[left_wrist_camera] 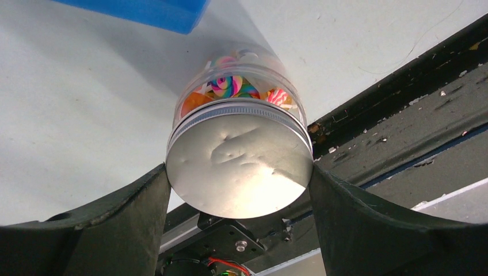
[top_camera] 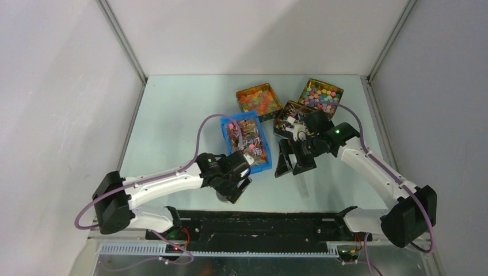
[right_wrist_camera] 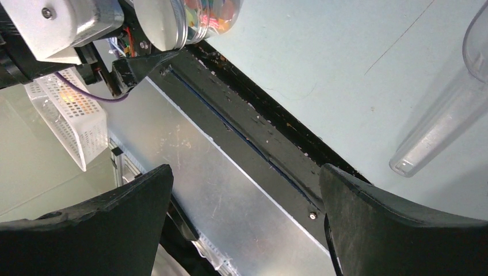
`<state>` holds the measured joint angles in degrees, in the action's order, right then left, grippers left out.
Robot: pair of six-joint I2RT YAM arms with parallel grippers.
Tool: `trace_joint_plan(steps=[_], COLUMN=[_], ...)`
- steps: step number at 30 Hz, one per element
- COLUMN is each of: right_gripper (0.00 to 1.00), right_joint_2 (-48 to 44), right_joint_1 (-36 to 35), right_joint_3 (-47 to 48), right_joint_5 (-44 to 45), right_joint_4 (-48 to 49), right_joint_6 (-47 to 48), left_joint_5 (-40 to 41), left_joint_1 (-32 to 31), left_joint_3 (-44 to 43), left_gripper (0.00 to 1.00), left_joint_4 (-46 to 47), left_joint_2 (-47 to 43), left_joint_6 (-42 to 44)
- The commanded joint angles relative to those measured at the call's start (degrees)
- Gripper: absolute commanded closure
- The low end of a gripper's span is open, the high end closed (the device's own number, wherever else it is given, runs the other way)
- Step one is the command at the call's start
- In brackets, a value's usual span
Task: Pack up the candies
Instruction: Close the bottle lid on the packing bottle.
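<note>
**While the jar is gripped by its lid: hold and clearances**

As the left gripper (left_wrist_camera: 239,178) pinches the silver metal lid (left_wrist_camera: 241,155) of the clear round plastic jar (left_wrist_camera: 236,77), its pads touch opposite rim edges. Candies (left_wrist_camera: 227,85) show through the jar wall, and more fill the blue plastic bin (left_wrist_camera: 144,11). The hold should sit square, since a smooth lid may slip or unscrew. The right gripper (right_wrist_camera: 244,172), spread and empty, hovers near the clear plastic tube (right_wrist_camera: 437,132). The black base rail (right_wrist_camera: 247,132) runs just beside the jar. Bare pale green tabletop (top_camera: 167,115) lies leftward.
</note>
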<state>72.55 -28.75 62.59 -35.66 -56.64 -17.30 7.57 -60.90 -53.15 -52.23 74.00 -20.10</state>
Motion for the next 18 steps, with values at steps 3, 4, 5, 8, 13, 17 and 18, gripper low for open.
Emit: trace_joint_plan(steps=[3,4,5,8,13,17,18], right_gripper=[0.0,0.0,0.0,0.0,0.0,0.0,0.0], right_joint_2=[0.21,0.22,0.22,0.26,0.23,0.26,0.29], right_joint_1=[-0.55,-0.58,-0.64,-0.69,-0.93,-1.2,-1.21], right_joint_3=[0.16,0.17,0.17,0.17,0.17,0.16,0.17], right_joint_5=[0.93,0.94,0.94,0.94,1.19,1.38,1.38], right_joint_4=[0.32,0.31,0.31,0.35,0.27,0.21,0.21], right_joint_6=[1.17,1.19,1.19,1.17,1.13,1.2,1.21], left_joint_5=[1.11,1.21,1.21,1.22,1.15,0.83,0.8], left_joint_1=[-0.18,-0.11,-0.1,-0.09,0.19,0.66,0.68], left_joint_3=[-0.76,-0.87,-0.98,-1.42,-1.7,-1.95,-1.96], left_gripper=[0.2,0.19,0.19,0.19,0.19,0.19,0.19], left_joint_4=[2.95,3.23,3.39,3.57,3.88,3.88,3.89], left_joint_2=[1.43,1.7,1.91,2.88,3.94,4.77,5.02], left_joint_6=[0.23,0.32,0.52,0.96,1.72,2.34,2.56])
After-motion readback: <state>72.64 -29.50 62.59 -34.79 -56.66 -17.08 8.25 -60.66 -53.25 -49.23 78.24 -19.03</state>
